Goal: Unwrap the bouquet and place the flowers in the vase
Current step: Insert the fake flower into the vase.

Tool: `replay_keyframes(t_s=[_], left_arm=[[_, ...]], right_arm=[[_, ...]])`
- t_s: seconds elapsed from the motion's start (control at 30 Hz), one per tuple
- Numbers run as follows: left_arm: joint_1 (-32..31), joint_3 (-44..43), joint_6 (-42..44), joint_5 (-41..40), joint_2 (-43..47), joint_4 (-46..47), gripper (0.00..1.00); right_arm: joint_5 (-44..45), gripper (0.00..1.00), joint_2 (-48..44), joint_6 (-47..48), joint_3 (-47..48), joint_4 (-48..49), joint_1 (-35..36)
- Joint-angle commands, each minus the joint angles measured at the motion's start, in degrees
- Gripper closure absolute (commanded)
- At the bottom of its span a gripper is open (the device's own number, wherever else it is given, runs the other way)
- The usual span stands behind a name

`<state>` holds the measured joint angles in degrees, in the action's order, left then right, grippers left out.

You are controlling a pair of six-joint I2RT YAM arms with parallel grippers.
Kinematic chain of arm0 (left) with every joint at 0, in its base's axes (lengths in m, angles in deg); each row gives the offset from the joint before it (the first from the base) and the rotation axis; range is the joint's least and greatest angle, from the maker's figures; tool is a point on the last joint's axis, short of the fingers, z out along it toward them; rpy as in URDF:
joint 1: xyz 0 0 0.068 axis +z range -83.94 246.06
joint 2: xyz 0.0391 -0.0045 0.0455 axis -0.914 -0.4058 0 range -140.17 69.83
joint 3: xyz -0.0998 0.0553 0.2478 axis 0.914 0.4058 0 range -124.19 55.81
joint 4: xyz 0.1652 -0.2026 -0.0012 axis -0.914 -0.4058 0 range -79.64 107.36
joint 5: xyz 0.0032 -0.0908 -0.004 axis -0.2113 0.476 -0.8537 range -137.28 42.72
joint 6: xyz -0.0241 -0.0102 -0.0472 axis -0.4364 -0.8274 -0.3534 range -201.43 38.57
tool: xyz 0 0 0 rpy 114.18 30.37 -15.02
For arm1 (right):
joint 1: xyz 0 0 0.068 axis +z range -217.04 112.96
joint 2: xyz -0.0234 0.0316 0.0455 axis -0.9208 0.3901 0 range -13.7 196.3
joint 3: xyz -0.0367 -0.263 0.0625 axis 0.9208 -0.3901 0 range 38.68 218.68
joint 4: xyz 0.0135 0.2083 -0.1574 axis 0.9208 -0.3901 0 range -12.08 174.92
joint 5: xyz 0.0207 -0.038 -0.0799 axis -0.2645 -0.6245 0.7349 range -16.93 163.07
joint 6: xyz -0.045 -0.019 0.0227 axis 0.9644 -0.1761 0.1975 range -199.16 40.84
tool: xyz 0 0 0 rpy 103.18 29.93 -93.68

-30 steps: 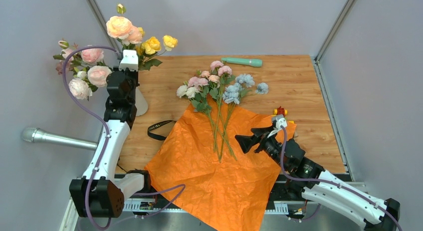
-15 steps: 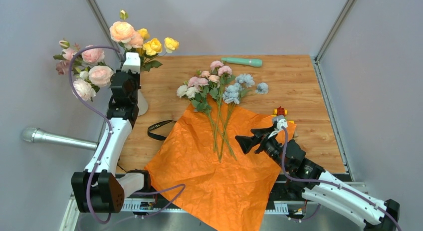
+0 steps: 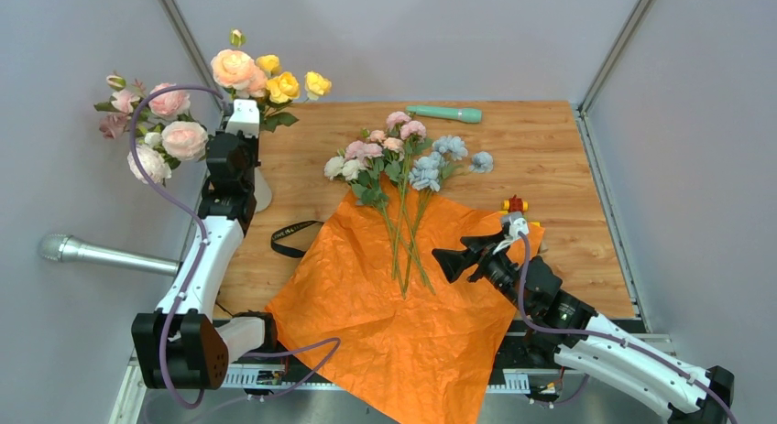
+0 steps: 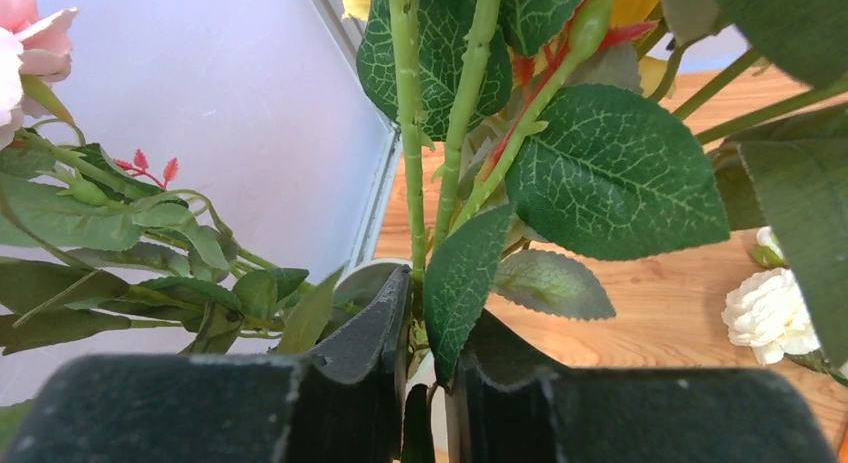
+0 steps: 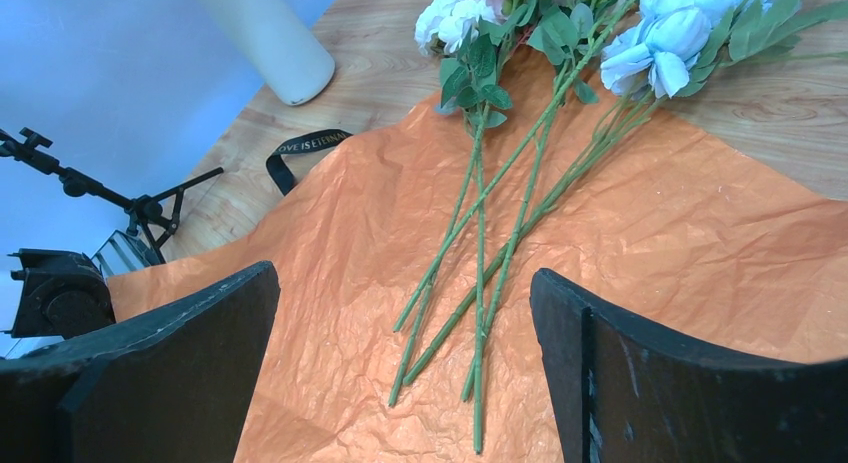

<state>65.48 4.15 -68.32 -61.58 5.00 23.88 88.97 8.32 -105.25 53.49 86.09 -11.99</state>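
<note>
Your table (image 3: 550,168) is wood, walls (image 3: 412,30) grey, paper (image 3: 403,332) at centre; right gripper (image 3: 455,253) spread; left gripper (image 4: 430,383) among flowers (image 4: 410,133) upper left, hold unclear.

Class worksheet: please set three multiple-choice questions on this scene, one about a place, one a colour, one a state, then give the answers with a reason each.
1. Where does the black strap lie?
A. on the wooden table, left of the orange paper
B. on top of that paper
C. hidden under it

2. What colour is the wand-shaped stick at the table's far edge?
A. red
B. teal
C. black

3. How is the right pincer?
A. shut tight
B. out of view
C. open, holding nothing

Answers: 1 A, it curls on bare wood beside the paper. 2 B, pale teal against the wood. 3 C, its fingers stand wide apart.
</note>
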Motion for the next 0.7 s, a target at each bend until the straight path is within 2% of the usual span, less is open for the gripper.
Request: replay_keyframes(t_s=[0.0,0.1,0.3,0.47,0.67], left_arm=[[0.32,0.34,-1.40,-0.38,1.28,0.90,0.74],[0.32,0.62,-1.47,-0.45,1.91,0.90,0.71],[0.32,1.14,-1.90,-0.32,3.81,0.67,0.54],[0.32,1.49,-2.78,0.86,5.71,0.13,0.46],[0.32,1.49,-4.83,3.29,8.60,-1.72,0.29]], right_arm=[[-0.56,0.02,-0.56,-1.13,-0.31,2.79,-0.22],[-0.61,0.02,-0.56,-1.16,-0.33,2.79,-0.29],[-0.88,0.02,-0.57,-1.41,-0.24,2.79,-0.26],[-1.05,0.02,-0.61,-1.46,-0.17,2.79,-0.22],[-1.22,0.02,-0.53,-1.51,-0.04,2.78,-0.21]])
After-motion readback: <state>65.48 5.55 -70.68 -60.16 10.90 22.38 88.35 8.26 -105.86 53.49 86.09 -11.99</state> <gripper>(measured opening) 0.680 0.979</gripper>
